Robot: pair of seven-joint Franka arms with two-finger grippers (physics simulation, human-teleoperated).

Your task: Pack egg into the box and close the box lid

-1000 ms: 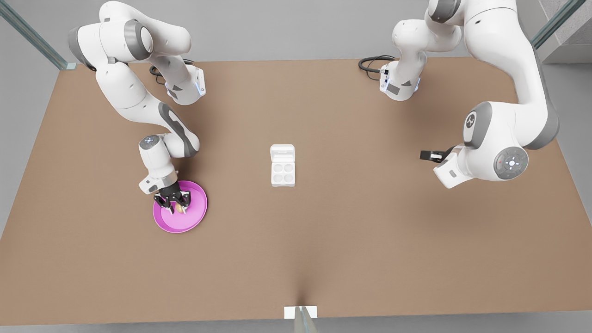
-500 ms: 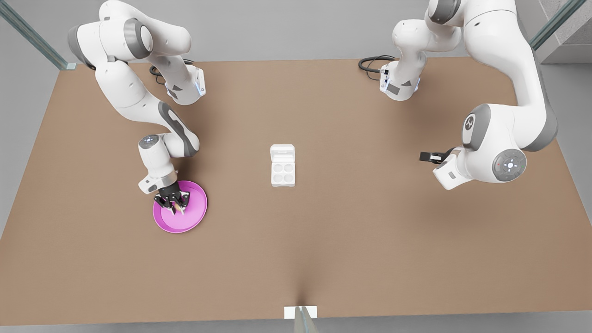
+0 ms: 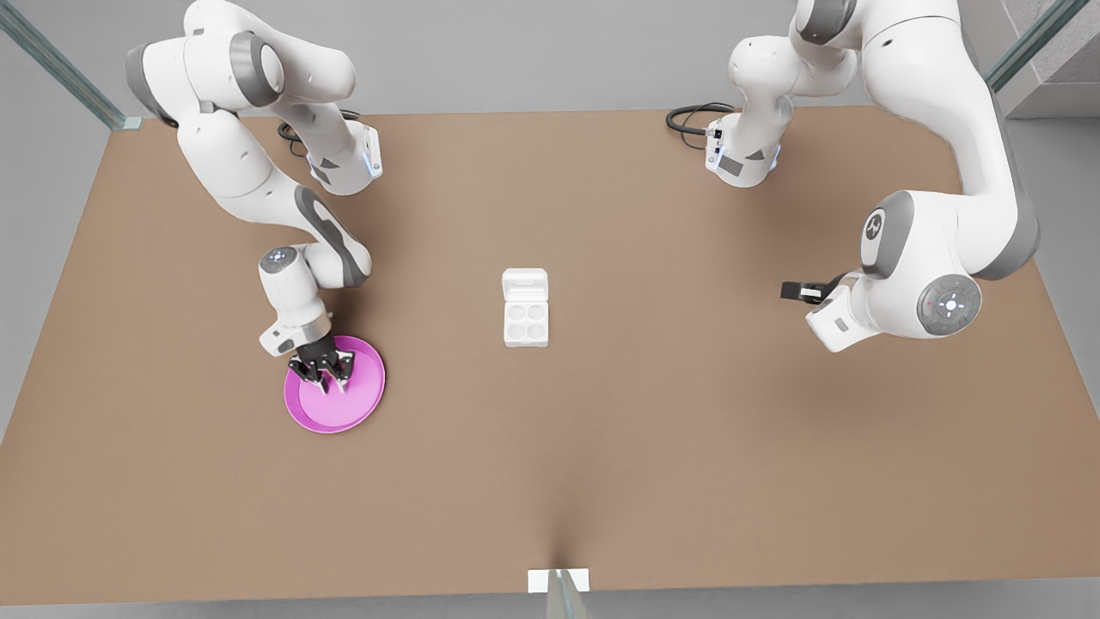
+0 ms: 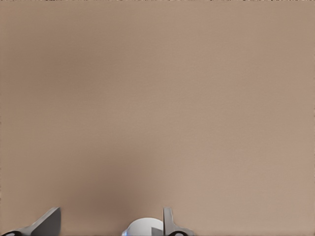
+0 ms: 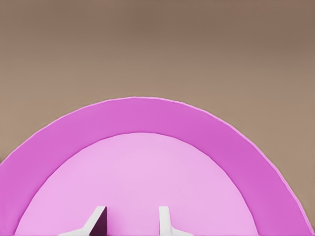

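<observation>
The table (image 3: 601, 447) carries the pink plate (image 3: 361, 404) on its left side and the box (image 3: 525, 320) at its middle, cups empty, the box lid (image 3: 524, 282) open. The right pincer (image 3: 325, 378) hangs over the plate; whether it clamps the egg I cannot tell. The left pincer (image 3: 786, 290), closure unclear, waits near the right edge. Judged step: picking up; next, carry to a cup.

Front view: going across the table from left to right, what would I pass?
Pink plate with the right gripper over it → white egg box, lid open → left gripper, waiting above the table.
</observation>
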